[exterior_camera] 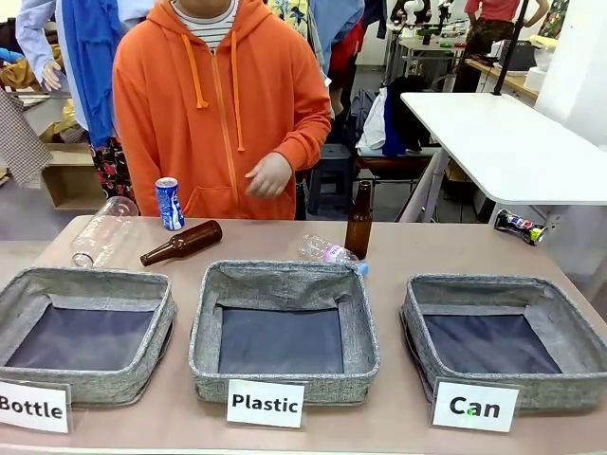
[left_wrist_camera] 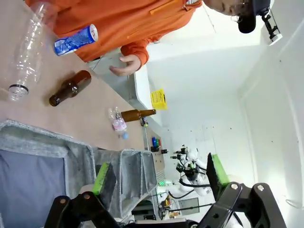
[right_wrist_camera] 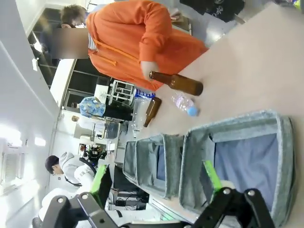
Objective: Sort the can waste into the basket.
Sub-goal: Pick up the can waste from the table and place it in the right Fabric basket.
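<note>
Can waste is not yet in hand: the left gripper [left_wrist_camera: 159, 173] and right gripper [right_wrist_camera: 156, 178] both stand spread wide, holding nothing. Nearest lies the Can basket [exterior_camera: 474, 282], empty. Just beyond its far rim, toward the right corner, lies a crushed can [exterior_camera: 520, 226]. Well off to the basket's far left, the blue can [exterior_camera: 169, 203] stands upright. The right arm looks best placed to take the crushed can first, closing across its narrow side.
</note>
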You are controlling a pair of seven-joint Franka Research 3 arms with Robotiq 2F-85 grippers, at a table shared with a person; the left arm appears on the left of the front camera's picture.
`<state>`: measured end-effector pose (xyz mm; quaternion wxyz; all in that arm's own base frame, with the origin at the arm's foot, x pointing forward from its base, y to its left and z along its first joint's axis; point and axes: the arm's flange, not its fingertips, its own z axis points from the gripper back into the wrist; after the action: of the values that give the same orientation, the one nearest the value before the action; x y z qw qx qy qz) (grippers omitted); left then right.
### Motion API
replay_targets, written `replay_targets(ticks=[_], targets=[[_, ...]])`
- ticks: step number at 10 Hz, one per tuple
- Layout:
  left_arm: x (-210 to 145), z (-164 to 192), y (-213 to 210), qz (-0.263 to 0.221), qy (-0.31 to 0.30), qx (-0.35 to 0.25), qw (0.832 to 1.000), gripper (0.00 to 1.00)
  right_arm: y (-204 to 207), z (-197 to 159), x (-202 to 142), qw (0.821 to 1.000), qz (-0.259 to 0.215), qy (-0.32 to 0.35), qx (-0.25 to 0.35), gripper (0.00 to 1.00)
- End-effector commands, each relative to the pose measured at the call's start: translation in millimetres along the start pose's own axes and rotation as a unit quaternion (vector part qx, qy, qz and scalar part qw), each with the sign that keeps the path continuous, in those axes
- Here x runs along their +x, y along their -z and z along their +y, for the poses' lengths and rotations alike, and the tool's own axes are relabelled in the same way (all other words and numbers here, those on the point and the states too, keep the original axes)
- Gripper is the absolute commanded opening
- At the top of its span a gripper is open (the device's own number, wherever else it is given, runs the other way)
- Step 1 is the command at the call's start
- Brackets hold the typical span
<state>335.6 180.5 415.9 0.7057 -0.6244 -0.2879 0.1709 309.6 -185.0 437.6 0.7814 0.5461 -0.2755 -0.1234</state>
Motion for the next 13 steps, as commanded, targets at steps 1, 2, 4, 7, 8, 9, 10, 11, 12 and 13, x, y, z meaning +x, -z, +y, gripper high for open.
replay_targets(ticks=[1, 2, 4, 7, 8, 9, 10, 11, 12, 13], targets=[[-5.2, -2.7, -10.1, 0.014, 0.007, -0.028, 0.999, 1.00, -4.2, 1.9, -3.5, 1.000, 0.012, 0.006, 0.002, 1.00], [-5.2, -2.7, -10.1, 0.014, 0.007, -0.028, 0.999, 1.00, -4.2, 1.9, -3.5, 1.000, 0.012, 0.006, 0.002, 1.00], [-5.2, -2.7, -10.1, 0.014, 0.007, -0.028, 0.999, 1.00, -4.2, 1.9, -3.5, 1.000, 0.012, 0.006, 0.002, 1.00], [12.6, -11.4, 6.9, 0.065, 0.024, 0.044, 0.997, 1.00, -4.2, 1.9, -3.5, 1.000, 0.012, 0.006, 0.002, 1.00], [34.6, -19.7, 35.4, 0.115, 0.063, 0.102, 0.986, 1.00, -4.2, 1.9, -3.5, 1.000, 0.012, 0.006, 0.002, 1.00], [54.9, -24.2, 64.0, 0.149, 0.101, 0.145, 0.973, 1.00, -4.2, 1.9, -3.5, 1.000, 0.012, 0.006, 0.002, 1.00], [67.9, -26.5, 92.0, 0.155, 0.148, 0.169, 0.962, 1.00, -4.2, 1.9, -3.5, 1.000, 0.012, 0.006, 0.002, 1.00], [79.3, -27.5, 118.0, 0.178, 0.195, 0.167, 0.950, 1.00, -4.2, 1.9, -3.5, 1.000, 0.012, 0.006, 0.002, 1.00], [91.8, -27.1, 144.6, 0.204, 0.237, 0.156, 0.937, 1.00, -4.2, 1.9, -3.5, 1.000, 0.012, 0.006, 0.002, 1.00], [101.3, -25.8, 168.0, 0.215, 0.256, 0.147, 0.931, 1.00, -4.2, 1.9, -3.5, 1.000, 0.012, 0.006, 0.002, 1.00]])
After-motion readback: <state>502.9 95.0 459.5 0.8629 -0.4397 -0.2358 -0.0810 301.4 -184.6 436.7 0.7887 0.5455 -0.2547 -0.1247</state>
